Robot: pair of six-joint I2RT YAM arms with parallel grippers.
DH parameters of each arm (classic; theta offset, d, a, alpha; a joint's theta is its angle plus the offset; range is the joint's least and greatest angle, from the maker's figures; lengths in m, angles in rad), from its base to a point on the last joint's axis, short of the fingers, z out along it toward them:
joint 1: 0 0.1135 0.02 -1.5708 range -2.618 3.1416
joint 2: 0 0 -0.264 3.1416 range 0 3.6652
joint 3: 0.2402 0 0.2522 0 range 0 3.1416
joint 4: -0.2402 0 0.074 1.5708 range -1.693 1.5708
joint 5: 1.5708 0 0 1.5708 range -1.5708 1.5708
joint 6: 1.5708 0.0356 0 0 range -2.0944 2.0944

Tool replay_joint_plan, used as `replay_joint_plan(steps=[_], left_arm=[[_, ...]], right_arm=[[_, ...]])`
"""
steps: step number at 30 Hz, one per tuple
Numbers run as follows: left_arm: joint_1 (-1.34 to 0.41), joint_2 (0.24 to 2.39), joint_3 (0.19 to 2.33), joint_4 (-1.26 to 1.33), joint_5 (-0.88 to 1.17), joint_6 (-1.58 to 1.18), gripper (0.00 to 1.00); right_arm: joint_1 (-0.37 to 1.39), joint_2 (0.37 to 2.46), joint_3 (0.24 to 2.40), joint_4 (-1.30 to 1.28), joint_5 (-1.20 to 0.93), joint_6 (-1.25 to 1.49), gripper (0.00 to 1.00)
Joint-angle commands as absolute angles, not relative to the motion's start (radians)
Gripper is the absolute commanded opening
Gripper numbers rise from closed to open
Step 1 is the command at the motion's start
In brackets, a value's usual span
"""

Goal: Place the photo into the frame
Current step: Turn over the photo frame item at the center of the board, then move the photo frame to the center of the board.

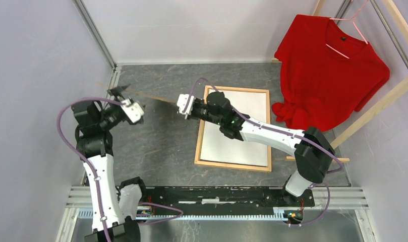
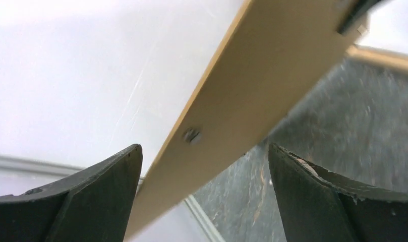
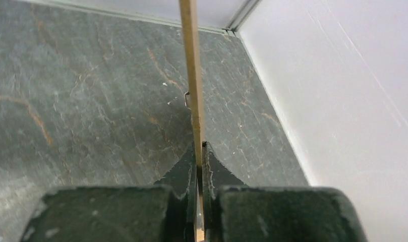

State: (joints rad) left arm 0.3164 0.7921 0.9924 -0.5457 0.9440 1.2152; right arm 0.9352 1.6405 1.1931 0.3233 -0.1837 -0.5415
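Observation:
The light wooden frame [image 1: 232, 165] lies flat on the dark table at centre right. A white sheet [image 1: 239, 133] fills it; no printed side of the photo shows. My right gripper [image 1: 181, 107] is just left of the frame's far left corner, shut on the edge of a thin brown fibreboard back [image 1: 154, 98] and holding it in the air; the right wrist view [image 3: 197, 146] shows that board [image 3: 190, 60] edge-on. My left gripper [image 1: 120, 93] is open at the board's far left end. In the left wrist view [image 2: 204, 151] the board [image 2: 252, 85] crosses between the fingers, untouched.
A red T-shirt [image 1: 328, 65] hangs on a wooden-beam rack [image 1: 378, 108] at the back right. Pale walls [image 1: 35, 60] close in the left and back sides. An aluminium rail [image 1: 217, 196] runs along the near edge by the arm bases.

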Motion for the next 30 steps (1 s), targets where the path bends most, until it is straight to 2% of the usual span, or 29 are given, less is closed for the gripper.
replay_joint_plan(steps=[1, 6, 11, 16, 18, 25, 30], left_arm=[[0.316, 0.863, 1.072, -0.177, 0.876, 0.569, 1.00], [0.315, 0.911, 1.128, -0.218, 0.873, 0.403, 1.00], [0.315, 0.897, 1.075, -0.200, 0.898, 0.344, 1.00], [0.298, 0.966, 1.059, -0.255, 0.939, 0.298, 1.00], [0.245, 1.028, 1.049, -0.287, 0.918, 0.292, 1.00], [-0.130, 1.341, 1.102, -0.410, 0.693, 0.309, 0.99], [-0.257, 1.598, 1.220, -0.419, 0.640, 0.251, 0.93]], right_arm=[[0.877, 1.599, 1.345, 0.430, -0.011, -0.218, 0.00], [0.746, 1.539, 1.352, 0.465, -0.056, 0.127, 0.00], [0.657, 1.434, 1.289, 0.506, -0.059, 0.295, 0.00], [0.574, 1.302, 1.230, 0.457, 0.027, 0.419, 0.00], [0.553, 1.241, 1.205, 0.431, 0.071, 0.437, 0.00], [0.520, 1.037, 1.173, 0.243, 0.258, 0.435, 0.00], [0.510, 0.931, 1.156, 0.091, 0.324, 0.464, 0.00]])
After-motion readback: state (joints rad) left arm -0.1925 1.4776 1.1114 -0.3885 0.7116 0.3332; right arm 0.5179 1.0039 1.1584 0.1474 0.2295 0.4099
